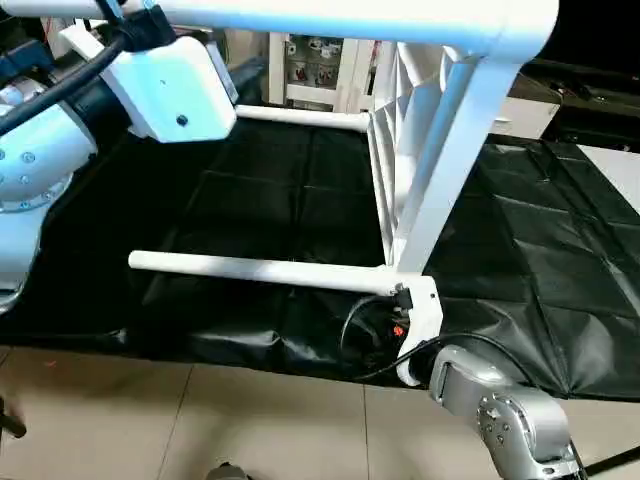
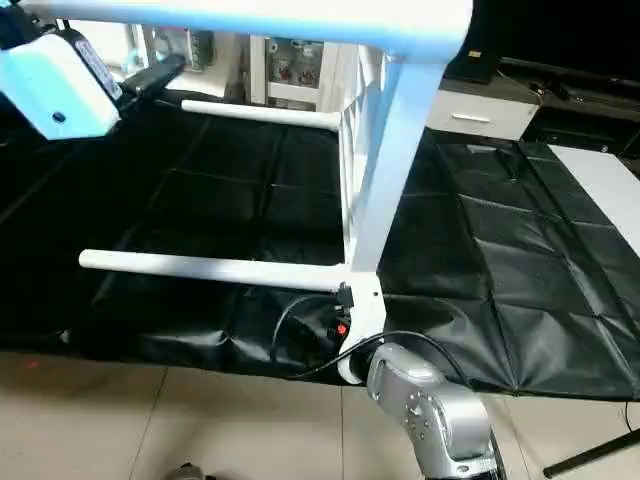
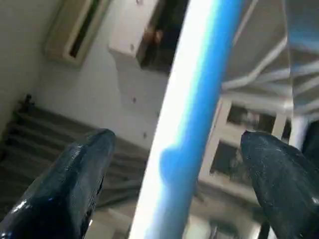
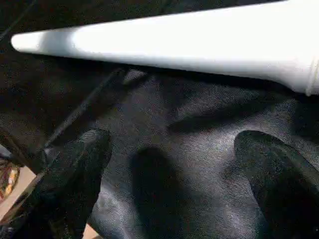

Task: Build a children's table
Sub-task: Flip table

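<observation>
Lying on its side on the black sheet (image 1: 560,290), the children's table (image 1: 400,200) had its top standing on edge, ribbed X-braced underside facing the robot's left. Four tapered white tube legs stuck out level from the corner sockets; the lower near leg (image 1: 255,270) ran just above the sheet toward its near left corner, and the upper near leg (image 1: 300,20) crossed the top of the head view.

Left arm raised high, silver forearm and white wrist housing up by the upper near leg. Left end effector (image 3: 177,164) spread wide, its two black rounded fingers (image 3: 75,174) standing either side of that leg without touching it. The leg looked smooth, glossy, bluish-white in the wrist view.

Right arm low at the sheet's near edge, silver elbow over the beige tiled floor (image 1: 150,420), forearm reaching under the table's lower near corner socket. Right end effector (image 4: 172,164) also spread wide, holding nothing, fingers (image 4: 75,179) hovering over the crinkled, shiny sheet, with the lower near leg passing beyond the tips, narrowing to a blunt rounded end.

A black cable with a red fitting (image 1: 397,329) hung by the lower corner socket.
</observation>
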Robot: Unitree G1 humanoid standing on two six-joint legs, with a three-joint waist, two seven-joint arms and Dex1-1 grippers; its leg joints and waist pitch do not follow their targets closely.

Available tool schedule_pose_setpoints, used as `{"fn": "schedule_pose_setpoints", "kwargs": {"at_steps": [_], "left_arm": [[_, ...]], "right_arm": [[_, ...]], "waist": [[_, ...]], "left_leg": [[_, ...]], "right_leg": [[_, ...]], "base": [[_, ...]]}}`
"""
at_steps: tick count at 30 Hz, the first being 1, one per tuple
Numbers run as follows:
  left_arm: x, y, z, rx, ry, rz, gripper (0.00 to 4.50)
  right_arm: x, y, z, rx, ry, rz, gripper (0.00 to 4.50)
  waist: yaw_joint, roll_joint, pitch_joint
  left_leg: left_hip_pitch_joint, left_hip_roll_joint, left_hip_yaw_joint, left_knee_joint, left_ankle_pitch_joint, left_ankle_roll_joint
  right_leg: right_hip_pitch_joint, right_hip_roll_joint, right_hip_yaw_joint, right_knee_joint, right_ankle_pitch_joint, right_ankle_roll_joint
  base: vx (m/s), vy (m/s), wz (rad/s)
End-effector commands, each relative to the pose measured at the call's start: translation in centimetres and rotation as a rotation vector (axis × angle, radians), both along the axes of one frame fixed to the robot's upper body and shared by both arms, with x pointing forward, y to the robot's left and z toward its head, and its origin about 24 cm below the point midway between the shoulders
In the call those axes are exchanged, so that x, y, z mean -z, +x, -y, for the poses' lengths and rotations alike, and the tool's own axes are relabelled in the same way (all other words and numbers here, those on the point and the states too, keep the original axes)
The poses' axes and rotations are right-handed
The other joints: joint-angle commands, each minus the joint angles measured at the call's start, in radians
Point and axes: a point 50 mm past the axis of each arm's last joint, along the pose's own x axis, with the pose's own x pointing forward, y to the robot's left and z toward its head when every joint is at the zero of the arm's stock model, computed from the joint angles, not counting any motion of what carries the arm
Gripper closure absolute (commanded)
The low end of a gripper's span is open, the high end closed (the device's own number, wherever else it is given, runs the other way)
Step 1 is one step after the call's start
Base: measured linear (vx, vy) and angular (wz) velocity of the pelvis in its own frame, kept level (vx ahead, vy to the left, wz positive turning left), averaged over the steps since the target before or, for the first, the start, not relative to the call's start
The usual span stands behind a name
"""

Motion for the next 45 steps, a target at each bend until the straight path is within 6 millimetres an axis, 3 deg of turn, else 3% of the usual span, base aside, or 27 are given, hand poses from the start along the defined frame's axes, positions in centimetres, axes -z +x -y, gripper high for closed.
{"fn": "schedule_pose_setpoints", "kwargs": {"at_steps": [1, 5, 7, 8, 9, 11, 15, 16, 24, 31, 45], "left_arm": [[-0.3, 0.4, -0.5, -0.017, 0.064, -0.016, 0.0], [-0.4, 1.6, -1.5, -0.071, 0.107, -0.048, 0.0], [-0.3, 2.1, -1.9, -0.097, 0.132, -0.066, 0.0], [-0.3, 2.4, -2.0, -0.11, 0.143, -0.065, 0.0], [-0.2, 2.5, -2.0, -0.108, 0.151, -0.064, 0.0], [-0.2, 2.8, -2.0, -0.104, 0.156, -0.058, 0.0], [0.0, 3.3, -1.8, -0.074, 0.157, -0.067, 0.0], [0.0, 3.3, -1.7, -0.071, 0.151, -0.068, 0.28], [-0.7, 3.9, -1.6, -0.073, 0.121, -0.025, 0.79], [-0.7, 4.0, -1.7, -0.08, 0.115, -0.04, 1.64], [-0.1, 4.7, -2.6, -0.16, -0.052, -0.119, 2.55]], "right_arm": [[-0.4, 0.5, 0.6, 0.025, -0.018, 0.023, 0.2], [-0.4, 0.5, 0.6, 0.025, -0.025, 0.025, 0.2], [-0.5, 0.5, 0.6, 0.023, -0.027, 0.029, 0.2], [-0.5, 0.5, 0.5, 0.021, -0.031, 0.034, 0.2], [-0.6, 0.6, 0.6, 0.023, -0.033, 0.036, 0.2], [-0.6, 0.6, 0.6, 0.028, -0.036, 0.039, 0.2], [-0.6, 0.5, 0.7, 0.032, -0.047, 0.041, 0.2], [-0.6, 0.5, 0.7, 0.032, -0.049, 0.042, 0.12], [-0.8, 0.6, 0.8, 0.031, -0.073, 0.058, 0.12], [-0.8, 0.7, 0.8, 0.028, -0.082, 0.063, 0.12], [-1.6, -0.5, -0.3, -0.085, 0.022, 0.113, 0.12]], "waist": [[0.003, 0.033, -0.05], [0.004, 0.037, -0.051], [0.006, 0.044, -0.053], [0.006, 0.041, -0.052], [0.007, 0.05, -0.053], [0.006, 0.045, -0.054], [0.007, 0.048, -0.053], [0.008, 0.048, -0.053], [0.008, 0.046, -0.051], [0.007, 0.046, -0.052], [0.008, 0.048, -0.048]], "left_leg": [[0.027, 0.01, -0.01, -0.094, -0.448, -0.117], [0.031, 0.01, -0.009, -0.094, -0.452, -0.121], [0.029, 0.012, -0.011, -0.095, -0.446, -0.126], [0.028, 0.012, -0.01, -0.096, -0.441, -0.123], [0.026, 0.012, -0.01, -0.096, -0.422, -0.128], [0.026, 0.012, -0.008, -0.095, -0.413, -0.126], [0.028, 0.012, -0.007, -0.095, -0.415, -0.129], [0.029, 0.013, -0.007, -0.094, -0.42, -0.13], [0.03, 0.013, -0.008, -0.094, -0.442, -0.127], [0.028, 0.014, -0.007, -0.093, -0.414, -0.123], [0.028, 0.014, -0.009, -0.094, -0.44, -0.112]], "right_leg": [[0.013, -0.052, 0.028, -0.083, -0.376, -0.096], [0.009, -0.051, 0.029, -0.08, -0.352, -0.101], [0.012, -0.053, 0.029, -0.076, -0.326, -0.11], [0.013, -0.052, 0.029, -0.079, -0.319, -0.111], [0.016, -0.053, 0.03, -0.071, -0.288, -0.12], [0.017, -0.052, 0.029, -0.072, -0.273, -0.124], [0.018, -0.052, 0.029, -0.07, -0.263, -0.133], [0.018, -0.054, 0.03, -0.07, -0.267, -0.134], [0.016, -0.055, 0.03, -0.075, -0.311, -0.127], [0.018, -0.055, 0.031, -0.072, -0.285, -0.135], [0.015, -0.057, 0.032, -0.08, -0.347, -0.129]], "base": [[0.0, 0.0, 0.0], [0.0, 0.0, 0.0], [0.0, 0.0, 0.0], [0.0, 0.0, 0.0], [0.0, 0.0, 0.0], [0.0, 0.0, 0.0], [0.0, 0.0, 0.0], [0.0, 0.0, 0.0], [0.0, 0.0, 0.0], [0.0, 0.0, 0.0], [0.0, 0.0, 0.0]]}}
